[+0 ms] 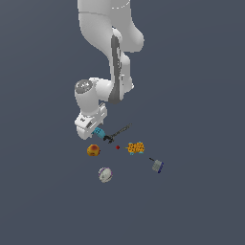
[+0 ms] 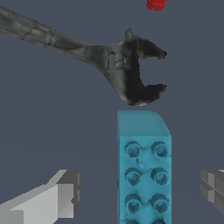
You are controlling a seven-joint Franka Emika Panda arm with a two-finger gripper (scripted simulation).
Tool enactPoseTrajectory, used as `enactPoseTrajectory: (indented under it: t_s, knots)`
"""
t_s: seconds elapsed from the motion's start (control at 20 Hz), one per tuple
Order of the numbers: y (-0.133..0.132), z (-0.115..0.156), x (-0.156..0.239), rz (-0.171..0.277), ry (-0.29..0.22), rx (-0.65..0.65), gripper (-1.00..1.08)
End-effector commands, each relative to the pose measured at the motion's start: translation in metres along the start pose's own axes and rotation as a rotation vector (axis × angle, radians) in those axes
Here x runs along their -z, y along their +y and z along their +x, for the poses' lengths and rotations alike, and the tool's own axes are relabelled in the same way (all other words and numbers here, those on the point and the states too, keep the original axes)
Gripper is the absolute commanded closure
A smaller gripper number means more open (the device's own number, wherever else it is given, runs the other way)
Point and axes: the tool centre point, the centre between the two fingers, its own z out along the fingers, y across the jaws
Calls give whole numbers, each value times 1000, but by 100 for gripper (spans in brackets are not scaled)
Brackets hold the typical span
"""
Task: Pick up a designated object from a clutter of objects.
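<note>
Your fingers stand wide apart and hold nothing: in the wrist view one pad shows on each side of the cyan-blue block, with clear gaps between pads and brick, so the gripper straddles it but has not closed. The block lies studs-up on the grey desk, and its far end sits just beside the open jaw of the black wrench, apart from it as far as can be told. To do this step well, I'd judge you should centre the block between the pads, since it sits nearer one of them, then descend straight and close on its long flat sides, keeping the tips short of the wrench. In the exterior view the orange-red ball, orange-yellow block, white-purple ball and grey-blue piece lie well apart from the grasp.
</note>
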Motion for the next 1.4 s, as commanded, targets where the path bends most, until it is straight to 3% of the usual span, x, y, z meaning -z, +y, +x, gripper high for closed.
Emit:
enactPoseTrajectory:
  t_s: [0.0, 0.3, 0.35, 1.35]
  knots:
    - [0, 0, -10, 0, 0, 1, -92]
    - [0, 0, -18, 0, 0, 1, -92]
    - [0, 0, -18, 0, 0, 1, 108]
    - [-4, 14, 3, -1, 1, 1, 108]
